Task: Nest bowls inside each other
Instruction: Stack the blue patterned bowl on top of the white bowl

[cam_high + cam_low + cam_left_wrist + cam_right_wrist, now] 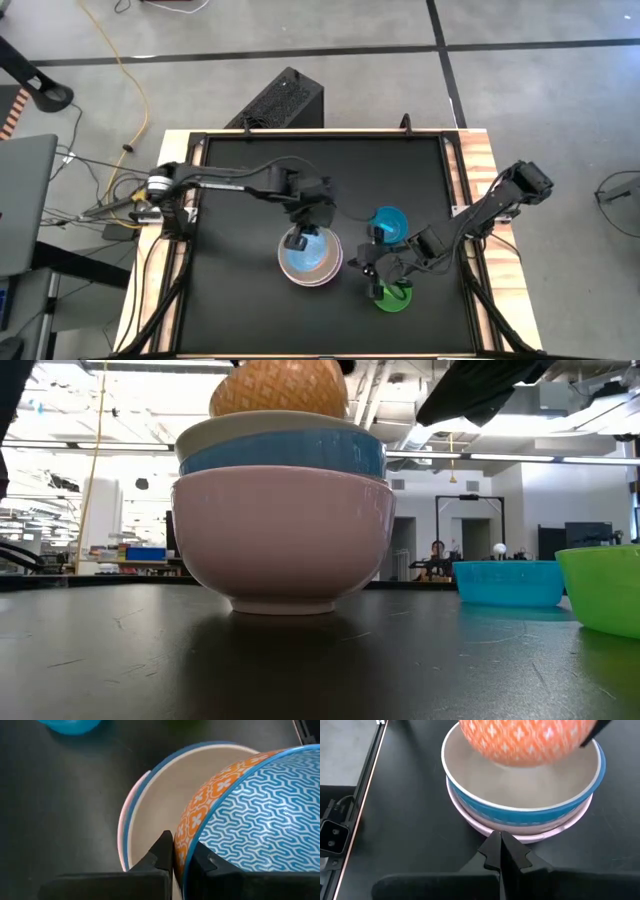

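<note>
A stack of bowls [311, 258] stands mid-table: a pink bowl [285, 535] at the bottom, and in it a blue bowl [285, 455], cream-white inside. Above the stack hangs a bowl [260, 815] with a light blue pattern inside and orange outside, and my left gripper [175, 842] is shut on it. My right gripper [500, 836] is shut and holds nothing, just right of the stack. A small teal bowl [388, 224] and a green bowl [393, 297] rest on their bases near the right gripper. My left gripper pinches the patterned bowl's rim [181, 831] between its two fingers, one finger [161, 849] on the orange outside and the other on the blue inside. The fingers slant down from the table's left. The bowl hangs tilted over the blue bowl's opening; whether it touches that bowl I cannot tell.
A black box [285, 100] sits just beyond the table's far edge. The black table top has a raised wooden border [478, 160]. Cables and a laptop [25, 200] lie off the left side. Bare table shows at the far side and near left.
</note>
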`<control>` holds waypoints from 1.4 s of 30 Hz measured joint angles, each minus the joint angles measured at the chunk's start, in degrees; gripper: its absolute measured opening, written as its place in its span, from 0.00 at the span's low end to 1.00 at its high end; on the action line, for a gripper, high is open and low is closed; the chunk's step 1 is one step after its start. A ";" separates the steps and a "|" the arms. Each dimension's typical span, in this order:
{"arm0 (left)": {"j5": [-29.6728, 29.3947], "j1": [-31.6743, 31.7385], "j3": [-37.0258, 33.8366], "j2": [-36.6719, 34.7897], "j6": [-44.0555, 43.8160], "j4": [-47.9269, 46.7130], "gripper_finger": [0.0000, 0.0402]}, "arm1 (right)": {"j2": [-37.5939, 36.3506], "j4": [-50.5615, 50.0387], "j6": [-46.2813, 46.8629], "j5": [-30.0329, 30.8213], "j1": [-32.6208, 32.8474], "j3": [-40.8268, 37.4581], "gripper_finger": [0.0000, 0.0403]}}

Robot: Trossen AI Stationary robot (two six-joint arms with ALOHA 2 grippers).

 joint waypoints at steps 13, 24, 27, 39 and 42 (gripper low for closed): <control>0.62 -0.42 2.07 6.06 -0.79 -1.32 0.01 | 0.01 -2.75 -1.14 1.25 2.54 0.00 0.04; -2.77 -0.75 2.09 5.98 -0.26 -2.92 0.08 | -0.01 -2.70 -1.21 1.49 2.54 0.00 0.04; -3.54 -0.75 2.09 5.98 -0.56 -2.79 0.12 | 0.01 -2.70 -1.21 1.49 2.54 0.00 0.04; -3.60 -0.75 3.13 5.70 -0.55 -6.10 0.21 | -0.01 -2.70 -1.19 1.46 2.54 0.00 0.04; -3.59 -0.75 5.39 5.71 -0.57 -8.95 0.21 | 0.01 -2.68 -1.18 1.46 2.54 0.00 0.04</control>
